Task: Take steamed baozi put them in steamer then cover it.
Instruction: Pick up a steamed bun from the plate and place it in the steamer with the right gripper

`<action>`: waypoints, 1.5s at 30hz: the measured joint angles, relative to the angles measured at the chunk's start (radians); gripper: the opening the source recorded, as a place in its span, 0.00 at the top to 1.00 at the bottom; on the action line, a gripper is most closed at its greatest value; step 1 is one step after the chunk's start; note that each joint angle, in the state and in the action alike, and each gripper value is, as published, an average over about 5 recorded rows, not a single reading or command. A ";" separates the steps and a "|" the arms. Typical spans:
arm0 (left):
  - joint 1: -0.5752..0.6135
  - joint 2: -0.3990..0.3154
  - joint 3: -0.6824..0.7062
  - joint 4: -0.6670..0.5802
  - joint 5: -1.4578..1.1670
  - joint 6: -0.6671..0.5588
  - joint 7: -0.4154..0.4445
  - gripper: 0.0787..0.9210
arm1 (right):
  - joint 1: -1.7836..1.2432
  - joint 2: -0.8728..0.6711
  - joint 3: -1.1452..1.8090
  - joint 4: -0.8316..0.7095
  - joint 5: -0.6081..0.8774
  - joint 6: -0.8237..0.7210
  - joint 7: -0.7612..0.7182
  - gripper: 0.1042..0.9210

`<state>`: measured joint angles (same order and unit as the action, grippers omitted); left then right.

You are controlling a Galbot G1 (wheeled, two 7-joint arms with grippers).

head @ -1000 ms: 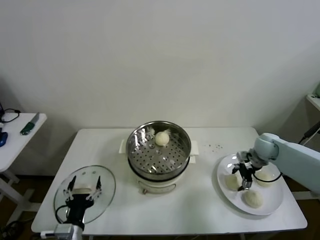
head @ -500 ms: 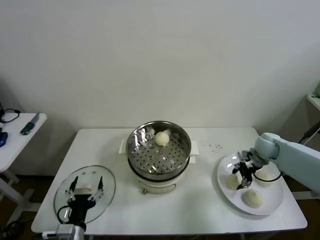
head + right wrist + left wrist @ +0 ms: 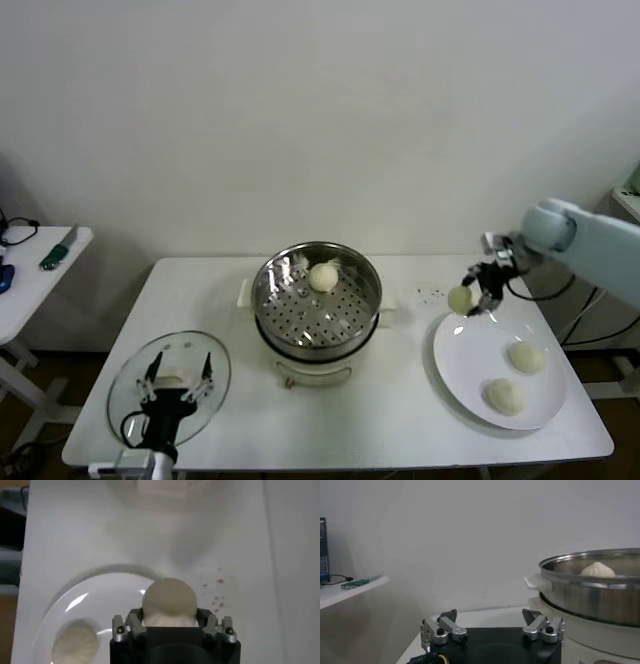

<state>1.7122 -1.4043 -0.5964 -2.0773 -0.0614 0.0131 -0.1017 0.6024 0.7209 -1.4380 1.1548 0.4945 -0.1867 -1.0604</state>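
The steel steamer stands mid-table on its white pot base, with one baozi at the back of its perforated floor; the same baozi shows over the rim in the left wrist view. My right gripper hovers above the plate's far-left edge, shut on a cream baozi. Two more baozi lie on the white plate. My left gripper stays open over the glass lid at the table's front left, with nothing between its fingers.
A side table at the far left carries small tools. Dark specks dot the tabletop between steamer and plate. The table's front edge runs just below the lid and plate.
My right gripper closed on a baozi on the plate and lifted it up and back, off the plate. The left arm barely shifted.
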 measured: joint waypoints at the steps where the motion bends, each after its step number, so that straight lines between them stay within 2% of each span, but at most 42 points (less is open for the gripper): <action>1: 0.002 -0.001 0.003 -0.003 -0.001 0.000 0.001 0.12 | 0.032 0.020 -0.023 -0.005 0.028 -0.003 0.001 0.29; 11: 0.027 0.011 0.017 -0.043 0.000 -0.008 0.015 0.12 | 0.220 0.245 -0.142 -0.019 0.273 -0.058 0.033 0.29; 19: 0.045 0.021 0.018 -0.065 0.002 -0.022 0.022 0.12 | 0.248 0.418 -0.170 -0.037 0.382 -0.101 0.071 0.28; 31: 0.085 0.033 -0.001 -0.098 0.014 -0.044 0.032 0.12 | 0.159 0.620 -0.182 -0.087 0.420 -0.129 0.119 0.28; 45: 0.104 0.033 -0.009 -0.099 0.029 -0.052 0.025 0.12 | 0.018 0.753 -0.165 -0.187 0.376 -0.128 0.122 0.26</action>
<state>1.8164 -1.3716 -0.6058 -2.1762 -0.0328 -0.0389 -0.0769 0.6208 1.4741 -1.6035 0.9678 0.8704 -0.3146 -0.9380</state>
